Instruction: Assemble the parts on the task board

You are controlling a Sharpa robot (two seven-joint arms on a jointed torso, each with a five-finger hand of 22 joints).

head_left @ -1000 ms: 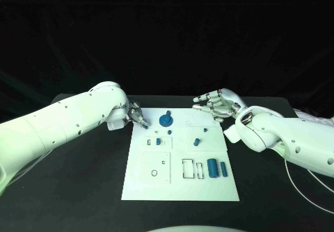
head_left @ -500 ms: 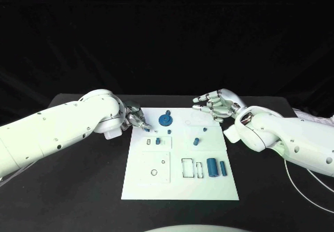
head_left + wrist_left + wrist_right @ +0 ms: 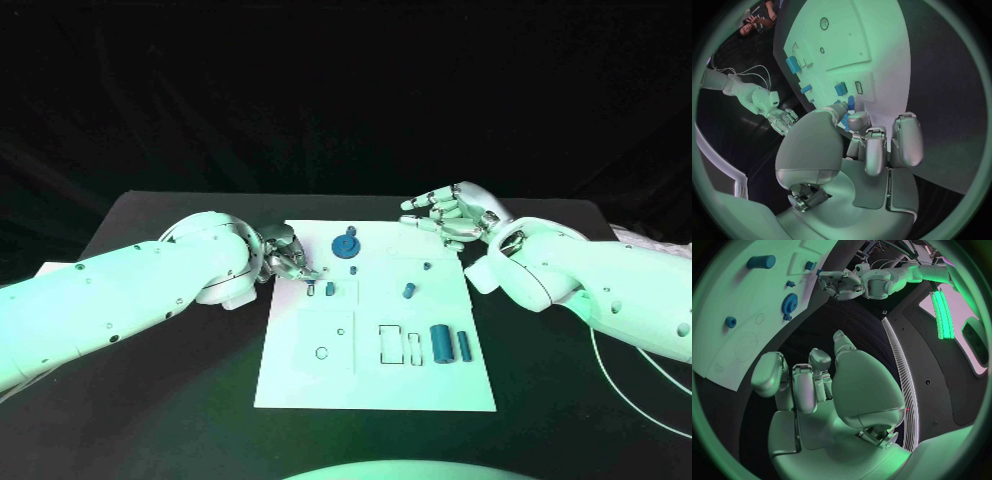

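Note:
The white task board (image 3: 368, 375) lies mid-table. My left hand (image 3: 283, 253) hovers at its left edge near the far end, pinching a small blue part (image 3: 846, 118) between thumb and fingers, just above a slot (image 3: 310, 290) and a blue block (image 3: 329, 289). A blue gear (image 3: 345, 246) stands beside that hand. My right hand (image 3: 450, 215) hangs over the board's far right corner, its fingers loosely bent and holding nothing. A small blue peg (image 3: 408, 292) and two blue cylinders (image 3: 440, 345) sit on the board's right half.
Empty cut-outs (image 3: 391, 344) lie left of the cylinders. A thin cable (image 3: 620, 375) trails on the black table at the right. From the right wrist, the gear (image 3: 789, 302) and the left hand (image 3: 839, 284) show across the board (image 3: 729, 355).
My left hand has slid along the board's left edge toward me, from beside the gear down to the slot, still with the blue part. The right hand has stayed put.

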